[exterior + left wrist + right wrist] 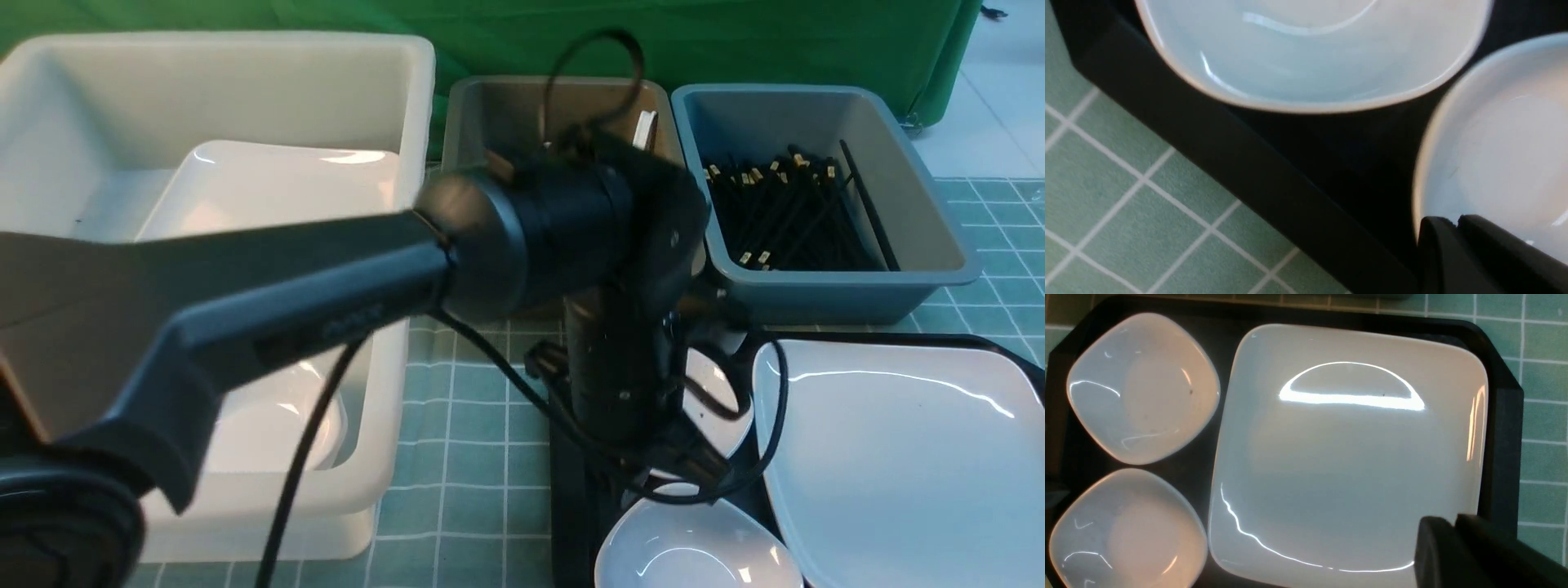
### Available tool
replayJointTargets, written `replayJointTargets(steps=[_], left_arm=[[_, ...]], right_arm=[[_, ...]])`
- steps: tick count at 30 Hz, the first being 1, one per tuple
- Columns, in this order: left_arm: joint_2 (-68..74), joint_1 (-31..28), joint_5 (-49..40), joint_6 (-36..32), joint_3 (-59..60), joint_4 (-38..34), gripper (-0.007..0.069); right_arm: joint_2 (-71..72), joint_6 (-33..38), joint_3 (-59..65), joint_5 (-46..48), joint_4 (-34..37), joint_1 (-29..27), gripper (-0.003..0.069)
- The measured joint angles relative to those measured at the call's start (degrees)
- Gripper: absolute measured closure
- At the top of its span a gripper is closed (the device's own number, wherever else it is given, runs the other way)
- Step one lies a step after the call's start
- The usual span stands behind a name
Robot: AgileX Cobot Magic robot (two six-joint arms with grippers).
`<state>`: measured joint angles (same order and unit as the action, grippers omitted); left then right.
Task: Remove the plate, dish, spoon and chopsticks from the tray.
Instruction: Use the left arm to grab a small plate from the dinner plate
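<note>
Front view: the large glossy white rounded-square plate [898, 457] is lying across the right part of the wide black textured plastic tray [571, 506]. Two small deep white dishes are sitting along the tray's left edge, one dish [694, 551] at the near corner and one [712, 380] farther back. The dark left arm [326, 269] is reaching over them and hiding the left jaws. Thin black chopsticks [784, 212] are lying heaped in a grey-blue tub [931, 245] on the desk. No spoon is showing on the tray.

Left wrist view: two black fingers are hovering at the rim of one dish. They are close together, and the left jaws are standing shut. Nothing is showing in their grip.

Right wrist view: two black fingers are hanging over the plate's edge, just beside the tray's rim. The gap of the right jaws cannot be told, and nothing is showing in their grip. The glazed ware is looking hard, stiff, slippery and breakable, and fairly heavy. The plate is lying low and shallow, so its upturned lip seems the only place to hold it. The dishes' steeper walls are offering an easier pinch.
</note>
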<state>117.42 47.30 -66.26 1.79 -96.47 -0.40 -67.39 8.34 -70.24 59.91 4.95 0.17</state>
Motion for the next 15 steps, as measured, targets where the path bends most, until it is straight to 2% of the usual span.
replayJointTargets(steps=[3,7,8,9,13,15], left_arm=[[1.1,0.0,2.1,0.1,0.2,0.8,0.0501],[3.1,0.0,3.9,-0.3,0.2,0.4,0.0347],[3.2,0.0,4.0,-0.4,0.2,0.4,0.0339],[3.7,0.0,4.3,-0.5,0.3,0.0,0.0286],[5.4,0.0,5.4,-1.8,0.3,-1.6,0.0193],[6.0,0.0,5.6,-2.3,0.3,-2.2,0.0188]], right_arm=[[0.0,0.0,0.2,0.0,0.0,0.0,0.0569],[0.0,0.0,0.2,0.0,0.0,0.0,0.0569],[0.0,0.0,0.2,0.0,0.0,0.0,0.0569],[0.0,0.0,0.2,0.0,0.0,0.0,0.0569],[0.0,0.0,0.2,0.0,0.1,0.0,0.0569],[0.0,0.0,0.2,-0.1,0.1,0.0,0.0569]])
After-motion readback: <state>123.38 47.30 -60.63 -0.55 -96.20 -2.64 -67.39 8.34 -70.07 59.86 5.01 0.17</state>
